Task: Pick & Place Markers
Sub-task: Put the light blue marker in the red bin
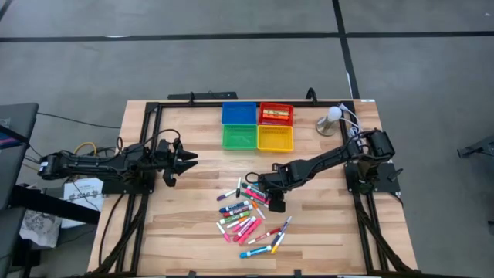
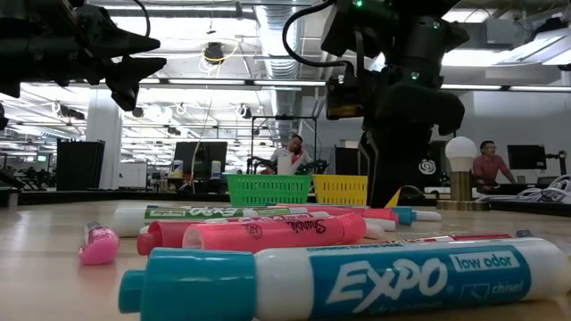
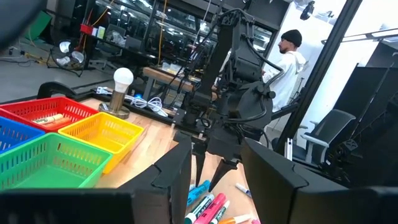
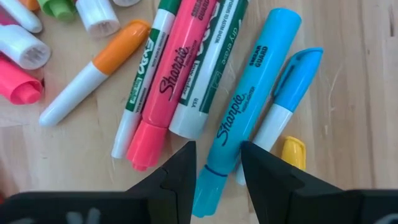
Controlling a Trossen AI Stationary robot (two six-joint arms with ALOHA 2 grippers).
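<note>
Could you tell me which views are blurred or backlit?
Low view: the teal marker nearest the lens is soft, and both arms are dark silhouettes against bright ceiling lights. Right wrist view: markers sharp, evenly lit. High view: even light, faint shadows.

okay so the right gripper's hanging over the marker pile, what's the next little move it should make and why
Probably lower straight down and close on the light blue Sharpie marker. The right gripper hovers with its fingers parted, and in its wrist view that marker's lower end lies in line with the gap between them. Nothing is held yet, and the left gripper waits off to the side, away from the pile.
</note>
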